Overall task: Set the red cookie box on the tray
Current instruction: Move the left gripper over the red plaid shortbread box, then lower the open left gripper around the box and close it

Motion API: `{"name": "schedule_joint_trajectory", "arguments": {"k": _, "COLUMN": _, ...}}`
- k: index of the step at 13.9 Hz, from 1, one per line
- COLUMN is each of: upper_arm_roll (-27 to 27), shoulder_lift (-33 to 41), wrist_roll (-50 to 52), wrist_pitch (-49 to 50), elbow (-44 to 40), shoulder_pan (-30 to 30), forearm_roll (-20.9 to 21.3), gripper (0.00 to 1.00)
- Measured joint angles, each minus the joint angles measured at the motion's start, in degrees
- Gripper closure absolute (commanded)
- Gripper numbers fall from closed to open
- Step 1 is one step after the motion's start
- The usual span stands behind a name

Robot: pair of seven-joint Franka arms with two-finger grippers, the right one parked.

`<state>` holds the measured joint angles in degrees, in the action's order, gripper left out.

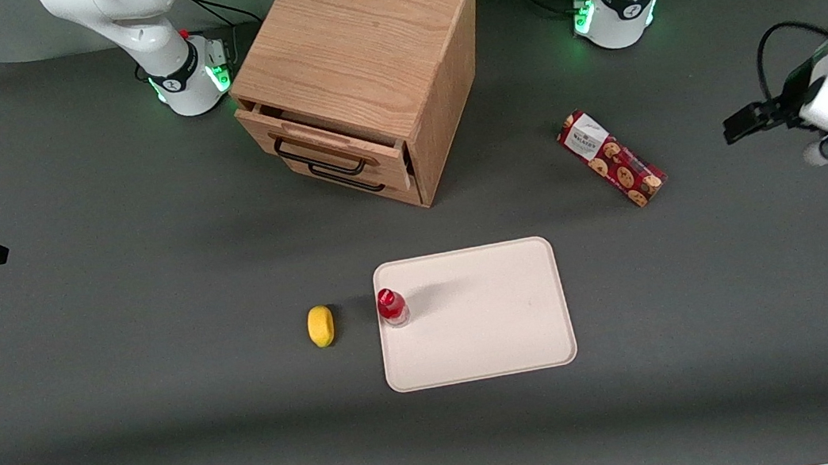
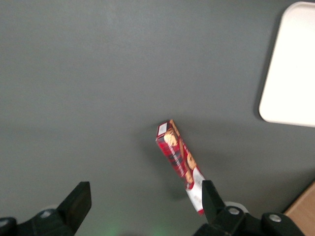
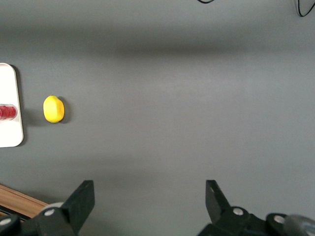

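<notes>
We see the claw (image 2: 142, 199) hanging with fingers apart above the desk (image 1: 113, 320), holding nothing. The box (image 1: 611, 158) lies flat near the working arm's end, apart from the tray (image 1: 489, 318).

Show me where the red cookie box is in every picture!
Front view: the red cookie box lies flat on the table, farther from the camera than the tray.
Left wrist view: the box lies below the open gripper.
Right wrist view: not in it.
Shared landmark: the tray.
</notes>
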<state>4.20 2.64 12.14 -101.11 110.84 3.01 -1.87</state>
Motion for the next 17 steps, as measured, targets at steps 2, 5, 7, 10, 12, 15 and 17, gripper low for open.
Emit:
{"name": "schedule_joint_trajectory", "arguments": {"k": 2, "upper_arm_roll": 0.61, "shoulder_lift": -1.02, "wrist_roll": 7.08, "wrist_pitch": -5.01, "elbow": 4.02, "shoulder_pan": -0.41, "forearm_roll": -2.20, "gripper": 0.00}}
{"name": "schedule_joint_trajectory", "arguments": {"k": 5, "upper_arm_roll": 1.27, "shoulder_lift": -2.68, "wrist_roll": 13.96, "wrist_pitch": -11.56, "elbow": 9.41, "shoulder_pan": -0.65, "forearm_roll": -4.46, "gripper": 0.00}}
{"name": "schedule_joint_trajectory", "arguments": {"k": 7, "upper_arm_roll": 2.01, "shoulder_lift": -3.71, "wrist_roll": 17.79, "wrist_pitch": -16.89, "elbow": 14.17, "shoulder_pan": -0.96, "forearm_roll": -5.51, "gripper": 0.00}}
{"name": "schedule_joint_trajectory", "arguments": {"k": 10, "upper_arm_roll": 4.39, "shoulder_lift": -4.04, "wrist_roll": 23.58, "wrist_pitch": -23.50, "elbow": 21.61, "shoulder_pan": -1.45, "forearm_roll": -6.55, "gripper": 0.00}}
{"name": "schedule_joint_trajectory", "arguments": {"k": 12, "upper_arm_roll": 6.23, "shoulder_lift": -4.02, "wrist_roll": 25.91, "wrist_pitch": -29.50, "elbow": 26.58, "shoulder_pan": -1.49, "forearm_roll": -6.95, "gripper": 0.00}}
{"name": "schedule_joint_trajectory", "arguments": {"k": 15, "upper_arm_roll": 8.45, "shoulder_lift": -4.04, "wrist_roll": 27.54, "wrist_pitch": -39.17, "elbow": 34.22, "shoulder_pan": -1.49, "forearm_roll": -7.19, "gripper": 0.00}}
{"name": "schedule_joint_trajectory", "arguments": {"k": 17, "upper_arm_roll": 9.18, "shoulder_lift": -4.04, "wrist_roll": 27.98, "wrist_pitch": -42.91, "elbow": 37.66, "shoulder_pan": -1.49, "forearm_roll": -7.31, "gripper": 0.00}}
